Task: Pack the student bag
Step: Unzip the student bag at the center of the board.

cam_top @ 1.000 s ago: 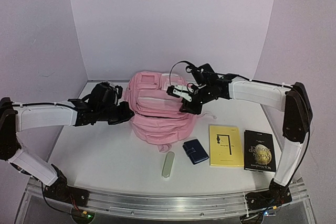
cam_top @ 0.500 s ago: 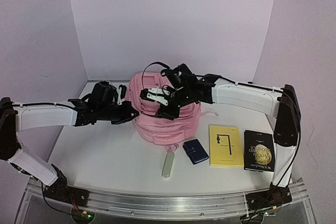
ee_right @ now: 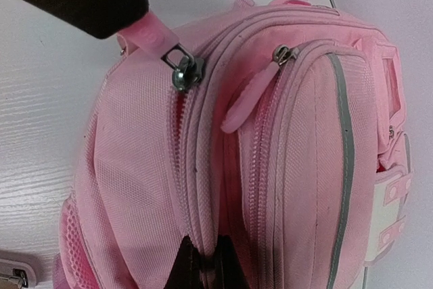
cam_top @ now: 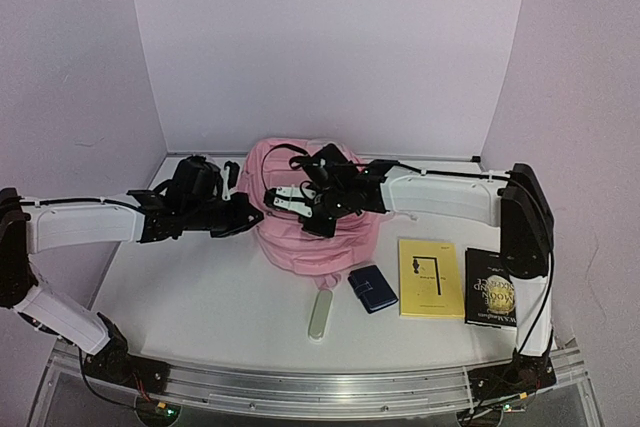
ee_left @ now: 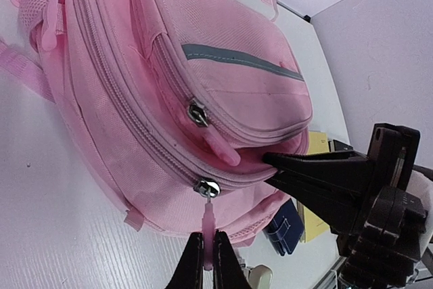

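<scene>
The pink student bag [cam_top: 305, 222] lies on its side at the middle of the table, zips closed. My left gripper [cam_top: 252, 213] is at its left edge, shut on the pink pull tab [ee_left: 206, 231] of the main zip; the metal slider [ee_left: 206, 188] sits just above the jaws. The tab also shows in the right wrist view [ee_right: 150, 34]. My right gripper [cam_top: 312, 219] is over the bag's middle, shut on a fold of bag fabric [ee_right: 206, 248] beside the main zip. The front pocket's zip pull [ee_right: 247, 99] hangs loose.
In front of the bag lie a pale green case [cam_top: 321, 314] and a dark blue wallet [cam_top: 372, 288]. A yellow book [cam_top: 430, 277] and a black book [cam_top: 494, 287] lie to the right. White walls stand behind and at both sides.
My right gripper moved left across the bag from its right side to its middle and pinched the fabric. The bag stayed in about the same place. My left gripper stayed at the bag's left edge.
</scene>
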Controlling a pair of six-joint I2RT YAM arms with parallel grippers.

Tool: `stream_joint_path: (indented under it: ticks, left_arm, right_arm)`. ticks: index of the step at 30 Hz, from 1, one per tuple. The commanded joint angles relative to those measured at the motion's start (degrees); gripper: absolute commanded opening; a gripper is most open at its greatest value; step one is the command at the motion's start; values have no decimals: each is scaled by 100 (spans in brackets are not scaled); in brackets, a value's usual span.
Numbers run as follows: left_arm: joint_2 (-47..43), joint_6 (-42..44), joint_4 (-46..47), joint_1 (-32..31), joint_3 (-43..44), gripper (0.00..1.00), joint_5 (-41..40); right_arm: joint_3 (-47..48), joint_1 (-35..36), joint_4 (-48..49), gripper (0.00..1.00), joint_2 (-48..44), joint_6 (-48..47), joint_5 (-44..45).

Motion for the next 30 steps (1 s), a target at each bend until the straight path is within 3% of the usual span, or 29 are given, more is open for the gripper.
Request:
stream_joint_path:
  ticks: [1,5,11,16,30]
  left_arm:
    - [-128,-27,-432,35,401,0,-1058]
    - [104,-193,-881,312,534,0,-1549]
    - [441,-235,-429,672,493,0,-1388]
    - [870,21,-330,1015,819,0,-1734]
    - [2133,336,219,2343,1888,0,-813]
  right_arm:
    - [-166,-9,174,0,-377,-41,325]
    - [-410,-15,195,0,-642,-187,451]
    - [-662,-47,247,0,-858,-265,519]
    - [-695,-43,257,0,-886,-221,451]
    - [-455,-43,205,0,-782,338,-17]
